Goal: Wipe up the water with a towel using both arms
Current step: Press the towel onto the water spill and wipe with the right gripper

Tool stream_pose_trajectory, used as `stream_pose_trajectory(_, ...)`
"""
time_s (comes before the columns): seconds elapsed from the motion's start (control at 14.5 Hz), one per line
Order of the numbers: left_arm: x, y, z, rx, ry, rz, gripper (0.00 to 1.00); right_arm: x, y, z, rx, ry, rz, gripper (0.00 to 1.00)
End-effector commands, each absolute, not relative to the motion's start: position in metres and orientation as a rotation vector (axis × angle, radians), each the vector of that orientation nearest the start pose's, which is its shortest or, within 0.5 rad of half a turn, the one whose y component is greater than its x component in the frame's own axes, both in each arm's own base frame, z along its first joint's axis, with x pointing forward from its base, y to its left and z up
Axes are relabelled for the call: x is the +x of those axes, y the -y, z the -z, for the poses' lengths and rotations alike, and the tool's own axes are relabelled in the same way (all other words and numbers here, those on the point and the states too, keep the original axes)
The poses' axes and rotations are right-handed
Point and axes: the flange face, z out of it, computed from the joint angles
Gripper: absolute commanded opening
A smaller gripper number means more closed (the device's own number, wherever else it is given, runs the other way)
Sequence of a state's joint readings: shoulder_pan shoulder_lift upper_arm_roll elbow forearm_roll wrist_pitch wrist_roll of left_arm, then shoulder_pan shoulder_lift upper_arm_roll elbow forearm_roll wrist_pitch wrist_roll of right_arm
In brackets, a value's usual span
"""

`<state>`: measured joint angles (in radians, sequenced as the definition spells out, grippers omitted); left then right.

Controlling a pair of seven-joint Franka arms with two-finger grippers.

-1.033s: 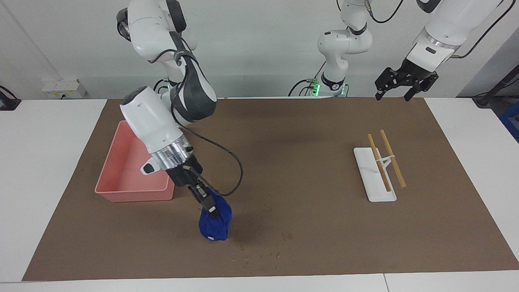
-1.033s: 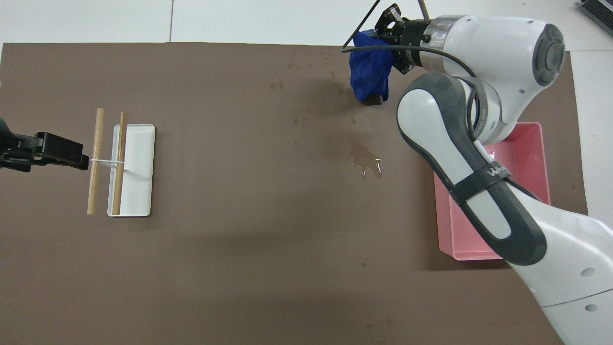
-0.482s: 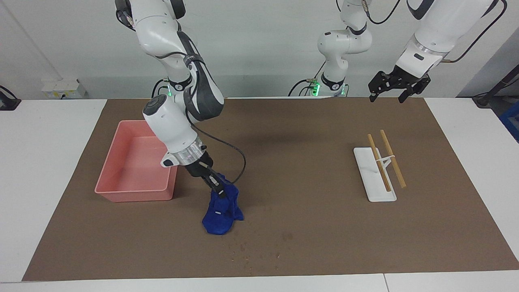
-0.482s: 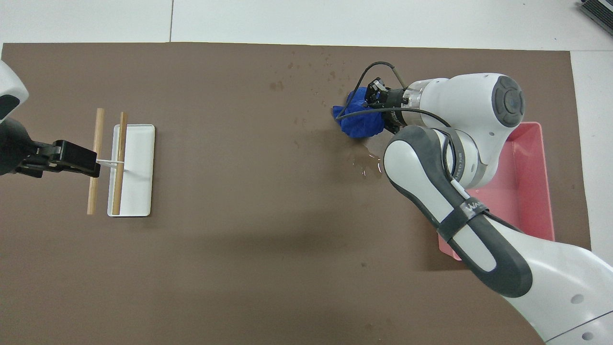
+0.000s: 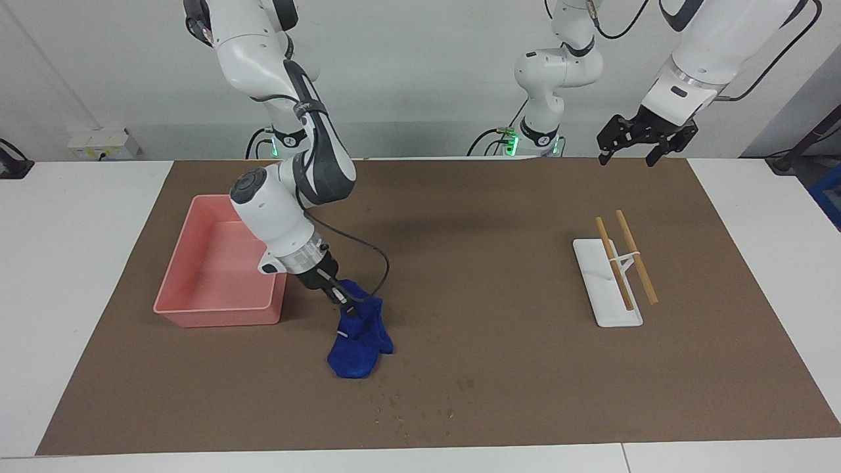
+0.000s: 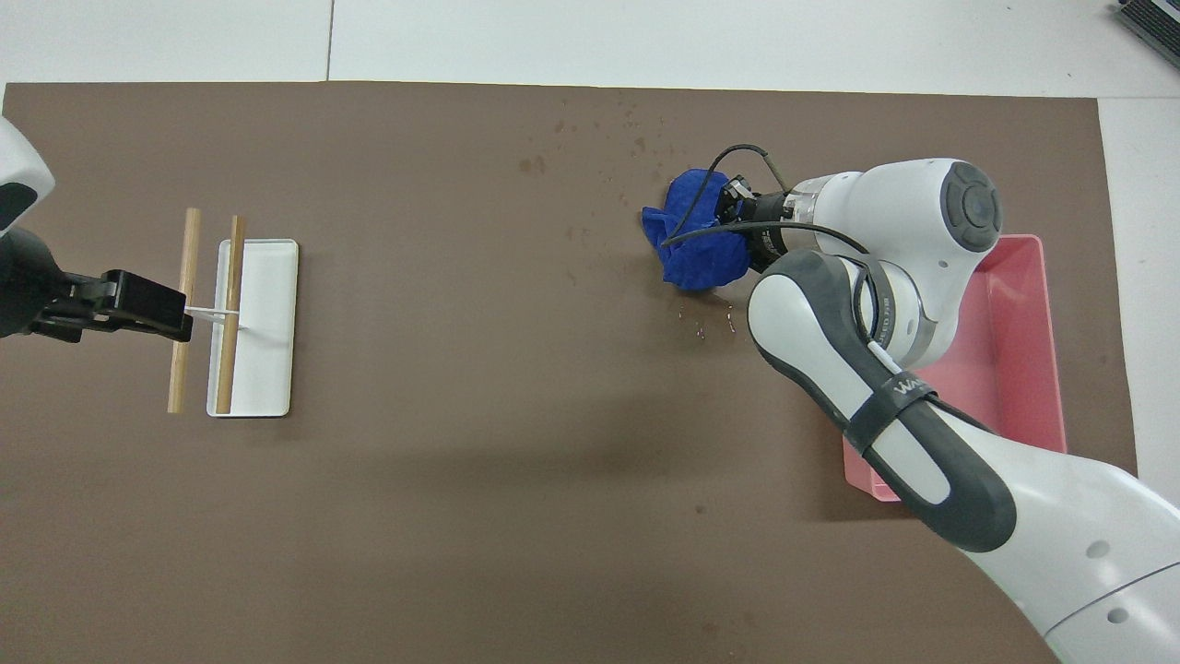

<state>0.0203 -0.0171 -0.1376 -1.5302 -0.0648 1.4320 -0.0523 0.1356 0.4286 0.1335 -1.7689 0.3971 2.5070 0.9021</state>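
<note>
The right gripper [image 5: 345,303] is clenched on a crumpled blue towel [image 5: 358,341], holding it up over the brown mat [image 5: 486,276] that covers the bench [image 5: 72,249], just beside the corner of the pink bin [image 5: 217,276] at the right arm's end. Water [image 5: 420,410] lies as small dark specks on the mat near the towel, toward the bench edge farthest from the robots. The left gripper [image 5: 640,141] hangs released, jaws apart, high over the mat at the left arm's end, waiting. A white tray [image 5: 601,289] with two wooden sticks [image 5: 634,256] sits at the left arm's end.
</note>
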Motion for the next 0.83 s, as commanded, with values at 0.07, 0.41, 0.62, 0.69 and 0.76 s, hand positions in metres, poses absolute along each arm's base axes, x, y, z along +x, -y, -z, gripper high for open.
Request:
stream_pose_trajectory(0.07,0.521,0.066,-0.643,-3.170,-0.116,-0.147,1.00,0.687,-0.168,-0.336,-2.367,-1.212,0.171,0.00)
stream_pose_trajectory(0.41,0.520,0.067,-0.643,-3.169,-0.119,-0.147,1.00,0.703,-0.177,-0.317,-2.371,-1.155,0.239,0.01)
stream_pose_trajectory(0.62,0.521,0.066,-0.643,-3.170,-0.116,-0.147,1.00,0.701,-0.193,-0.331,-2.415,-1.023,0.313,1.00)
stream_pose_trajectory(0.69,0.521,0.066,-0.643,-3.170,-0.116,-0.147,1.00,0.702,-0.190,-0.337,-2.419,-1.014,0.329,1.00)
stream_pose_trajectory(0.76,0.521,0.066,-0.643,-3.170,-0.116,-0.147,1.00,0.703,-0.187,-0.341,-2.439,-0.986,0.353,1.00)
